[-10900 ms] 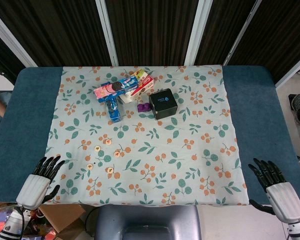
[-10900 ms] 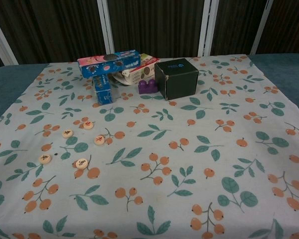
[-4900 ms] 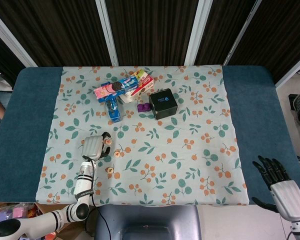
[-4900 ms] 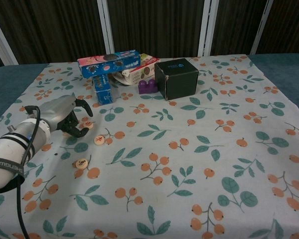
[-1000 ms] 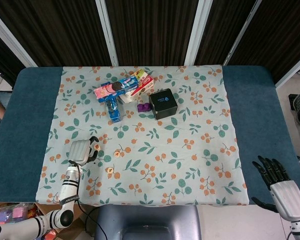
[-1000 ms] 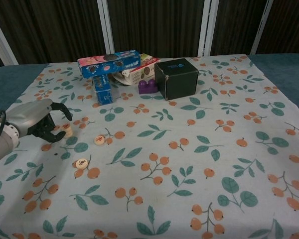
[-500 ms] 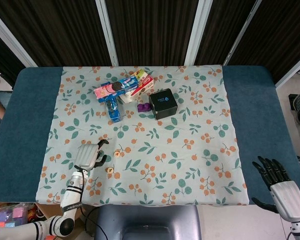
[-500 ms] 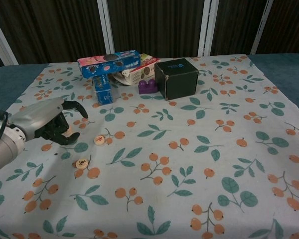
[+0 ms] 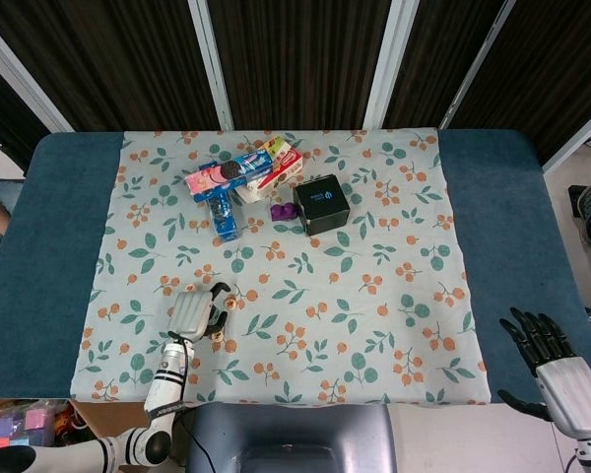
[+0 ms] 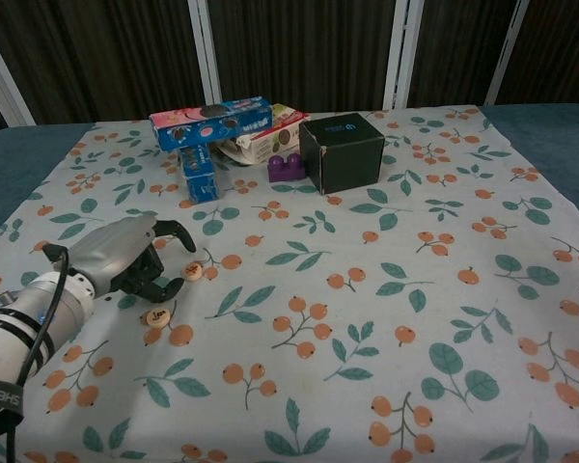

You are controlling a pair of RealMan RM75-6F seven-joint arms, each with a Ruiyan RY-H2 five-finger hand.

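My left hand rests palm down on the floral cloth at the front left. Its fingers are open around a single pale round token at their tips. Another token lies close beside the hand toward the front edge. My right hand hangs off the table's front right corner with its fingers spread and nothing in it; the chest view does not show it.
At the back of the cloth stand a blue cookie box, a red-and-white box, a small blue box, a purple brick and a black cube box. Blue tabletop flanks the cloth.
My left hand came in from the front left, curled over tokens on the cloth, and has now shifted right toward the two loose tokens. Three tokens no longer show. The right hand stayed put.
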